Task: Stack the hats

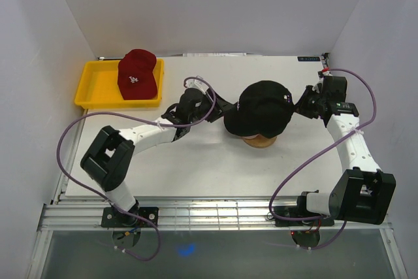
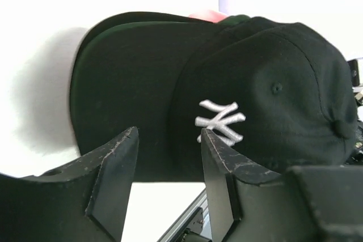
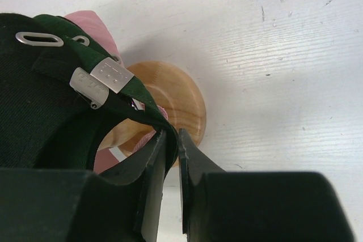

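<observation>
**Black NY cap sits on the stand, gripped from behind**

The black cap (image 1: 261,112) sits on top of the wooden stand (image 1: 260,140) near the middle of the desk (image 1: 215,161), with its brim pointing toward the left arm. The white NY logo (image 2: 220,122) faces the left wrist camera.

The right pincer (image 3: 173,137) is clamped on the cap's rear edge, just below the green strap and its metal clasp (image 3: 102,77). Its two fingers are pressed almost together with the fabric between them. The round wooden base of the stand is just beyond the fingertips.

The left pincer (image 2: 168,140) hovers at the brim side with its fingers spread wide apart. Whether they touch the brim cannot be made out.

A strip of pink fabric (image 3: 93,26) shows under the black cap. It may be another hat, but too little of it is exposed to say.

The red cap (image 1: 137,75) lies in the yellow tray (image 1: 98,86) at the far left corner of the desk, well apart from both arms.
</observation>
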`<move>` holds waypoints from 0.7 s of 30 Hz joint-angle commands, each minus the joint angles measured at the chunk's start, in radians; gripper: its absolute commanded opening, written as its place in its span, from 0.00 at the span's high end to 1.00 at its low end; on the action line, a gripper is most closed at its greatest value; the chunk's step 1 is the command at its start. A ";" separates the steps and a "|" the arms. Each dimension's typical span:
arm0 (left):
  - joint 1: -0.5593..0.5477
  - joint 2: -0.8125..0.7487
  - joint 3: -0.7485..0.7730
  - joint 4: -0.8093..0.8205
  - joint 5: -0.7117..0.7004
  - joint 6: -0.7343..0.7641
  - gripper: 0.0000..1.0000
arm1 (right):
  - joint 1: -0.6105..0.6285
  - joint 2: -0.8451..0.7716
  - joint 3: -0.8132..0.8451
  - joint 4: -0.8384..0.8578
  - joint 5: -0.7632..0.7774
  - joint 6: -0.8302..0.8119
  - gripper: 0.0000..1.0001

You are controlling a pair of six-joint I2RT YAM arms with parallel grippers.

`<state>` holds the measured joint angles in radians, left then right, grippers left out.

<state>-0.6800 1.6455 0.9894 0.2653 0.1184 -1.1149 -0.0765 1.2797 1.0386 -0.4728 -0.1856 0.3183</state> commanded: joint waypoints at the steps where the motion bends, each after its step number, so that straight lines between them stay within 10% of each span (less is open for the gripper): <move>1: -0.021 0.043 0.084 -0.040 0.038 0.041 0.41 | -0.006 -0.002 0.028 0.019 0.002 0.005 0.80; 21: -0.081 0.237 0.196 -0.147 0.003 0.023 0.70 | -0.006 0.018 -0.049 0.059 0.003 0.007 0.80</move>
<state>-0.7437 1.8393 1.1561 0.1875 0.1268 -1.1000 -0.0765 1.2812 1.0134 -0.4328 -0.2089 0.3332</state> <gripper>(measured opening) 0.305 0.201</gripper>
